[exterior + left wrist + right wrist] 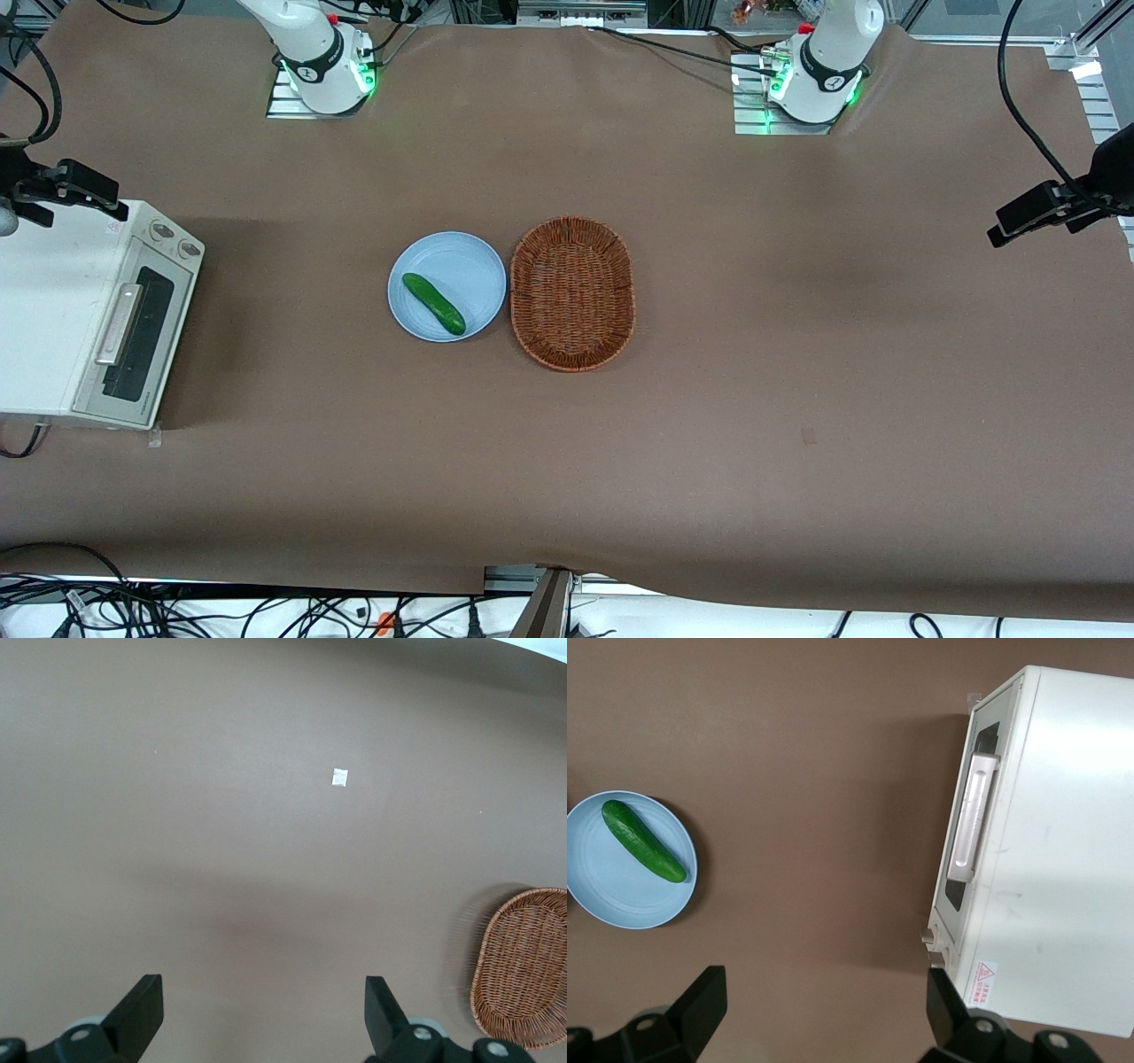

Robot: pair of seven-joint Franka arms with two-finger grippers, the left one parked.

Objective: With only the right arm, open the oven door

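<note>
The cream-white oven point(53, 310) stands at the working arm's end of the table. Its door point(133, 332) is shut, with the silver bar handle point(120, 323) along its upper edge and two knobs point(175, 240) beside it. My right gripper point(66, 190) hangs high above the oven's knob end, touching nothing. In the right wrist view the gripper point(824, 988) is open and empty over bare table in front of the door point(954, 895), and the handle point(970, 824) and oven top point(1054, 842) show from above.
A light blue plate point(461, 266) with a green cucumber point(433, 303) lies mid-table, beside a wicker basket point(572, 292). The plate point(620, 895) and cucumber point(643, 841) also show in the right wrist view. The basket point(523, 966) shows in the left wrist view.
</note>
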